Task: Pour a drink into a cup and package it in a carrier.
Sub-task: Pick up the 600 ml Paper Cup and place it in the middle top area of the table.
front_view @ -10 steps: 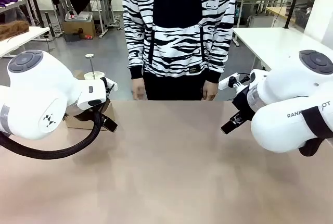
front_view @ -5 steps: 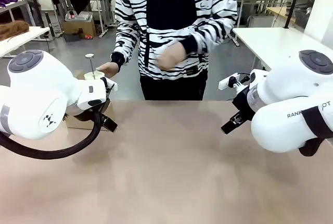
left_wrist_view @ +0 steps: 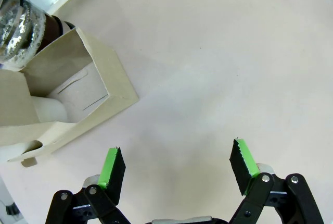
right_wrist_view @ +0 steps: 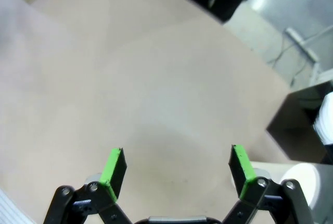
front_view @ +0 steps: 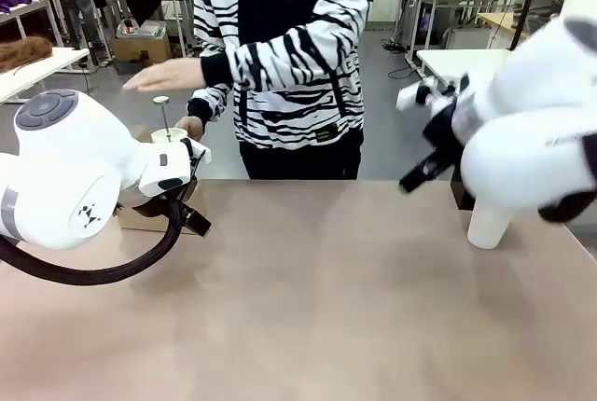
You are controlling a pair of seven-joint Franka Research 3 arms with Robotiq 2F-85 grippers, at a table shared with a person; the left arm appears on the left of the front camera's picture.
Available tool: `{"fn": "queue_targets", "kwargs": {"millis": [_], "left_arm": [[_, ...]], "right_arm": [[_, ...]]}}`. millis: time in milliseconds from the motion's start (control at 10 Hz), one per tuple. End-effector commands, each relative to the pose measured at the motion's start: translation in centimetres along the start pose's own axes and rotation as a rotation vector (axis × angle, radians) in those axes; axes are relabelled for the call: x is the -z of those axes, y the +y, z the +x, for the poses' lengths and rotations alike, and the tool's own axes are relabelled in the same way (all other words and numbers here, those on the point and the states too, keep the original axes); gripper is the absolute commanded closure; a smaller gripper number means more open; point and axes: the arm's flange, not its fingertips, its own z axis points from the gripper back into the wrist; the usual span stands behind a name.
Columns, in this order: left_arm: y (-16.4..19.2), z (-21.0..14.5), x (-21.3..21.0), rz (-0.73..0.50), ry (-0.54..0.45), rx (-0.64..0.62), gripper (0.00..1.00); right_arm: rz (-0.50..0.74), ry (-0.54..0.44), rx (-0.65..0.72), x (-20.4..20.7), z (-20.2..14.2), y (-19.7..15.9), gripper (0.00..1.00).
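Note:
In the left wrist view the brown cardboard carrier (left_wrist_view: 78,96) lies on the table ahead and to the left of my open left gripper (left_wrist_view: 177,148), which holds nothing. Behind the carrier stands the clear glass jug (left_wrist_view: 18,18) with the dark drink (left_wrist_view: 56,26) low inside it. In the front view the carrier (front_view: 140,219) peeks out behind my left arm (front_view: 75,177), and a person's hand (front_view: 191,126) is at the jug's lid (front_view: 168,133). The white cup (front_view: 489,224) stands under my raised right arm (front_view: 532,140). My right gripper (right_wrist_view: 177,150) is open and empty, with the cup (right_wrist_view: 307,182) beside its right finger.
A black box (right_wrist_view: 302,130) sits at the table's far right edge, beyond the cup. The person in a striped top (front_view: 289,56) stands at the far side, one arm stretched out to picture left. The tan tabletop (front_view: 308,289) lies bare between the arms.
My right arm has lifted, uncovering the white cup beneath it. The person has shifted left, with one hand reaching to the jug and the other arm swung out. My left arm has stayed still.

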Motion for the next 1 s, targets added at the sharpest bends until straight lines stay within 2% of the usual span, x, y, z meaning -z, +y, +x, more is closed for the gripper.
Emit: {"fn": "queue_targets", "kwargs": {"millis": [0,100,300,400,600,700,800,900], "left_arm": [[0.0,0.0,0.0,0.000,0.000,0.000,0.00],[0.0,0.0,0.0,0.000,0.000,0.000,0.00],[0.0,0.0,0.0,0.000,0.000,0.000,0.00],[0.0,0.0,0.0,0.000,0.000,0.000,0.00],[0.0,0.0,0.0,0.000,0.000,0.000,0.00],[0.0,0.0,0.0,0.000,0.000,0.000,0.00],[0.0,0.0,0.0,0.000,0.000,0.000,0.00],[0.0,0.0,0.0,0.000,0.000,0.000,0.00]], "right_arm": [[0.121,-0.041,-0.076,-5.5,0.6,-3.5,0.00],[0.202,-0.110,-0.123,-9.0,-1.1,-6.4,0.00],[0.322,-0.245,-0.234,-13.1,-5.9,-12.0,0.00],[0.360,-0.304,-0.269,-14.0,-8.7,-14.1,0.00],[0.384,-0.393,-0.198,-12.6,-13.2,-18.0,0.00],[0.385,-0.422,-0.112,-11.1,-13.9,-19.1,0.00],[0.349,-0.370,-0.235,-14.7,-12.5,-17.0,0.00],[0.349,-0.370,-0.235,-14.7,-12.5,-17.0,0.00]]}}
